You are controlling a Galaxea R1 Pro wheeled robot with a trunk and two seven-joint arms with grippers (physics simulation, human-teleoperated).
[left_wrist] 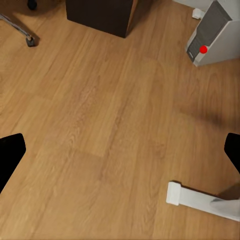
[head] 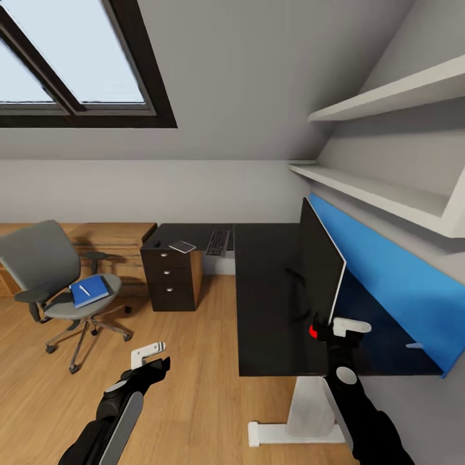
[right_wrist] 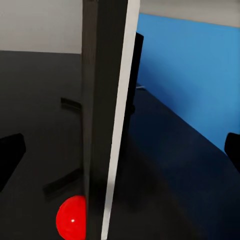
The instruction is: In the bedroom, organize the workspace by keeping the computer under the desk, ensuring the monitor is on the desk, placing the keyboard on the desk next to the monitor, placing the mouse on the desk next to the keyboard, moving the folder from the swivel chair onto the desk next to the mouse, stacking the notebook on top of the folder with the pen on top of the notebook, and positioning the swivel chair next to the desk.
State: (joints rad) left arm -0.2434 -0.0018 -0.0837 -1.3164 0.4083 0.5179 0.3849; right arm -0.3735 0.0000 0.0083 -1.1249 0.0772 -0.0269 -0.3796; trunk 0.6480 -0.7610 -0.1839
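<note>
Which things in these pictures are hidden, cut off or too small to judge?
- Mouse: head view, a tiny dark speck on the desk; its shape is unreadable.
- Monitor: head view shows it edge-on, so its screen face is unseen.
- Right gripper: head view, against the monitor's edge; contact cannot be judged.
- Computer: left wrist view, cut by the frame edge.
- Swivel chair: head view, the folder covers part of its seat.

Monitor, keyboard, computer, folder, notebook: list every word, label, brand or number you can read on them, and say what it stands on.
No readable text in any view.
Monitor: a plain red dot at a lower corner, no lettering.
Computer: a plain red dot on its front, no brand.
Keyboard: key legends too small to read.
Folder and notebook: blank covers.
</note>
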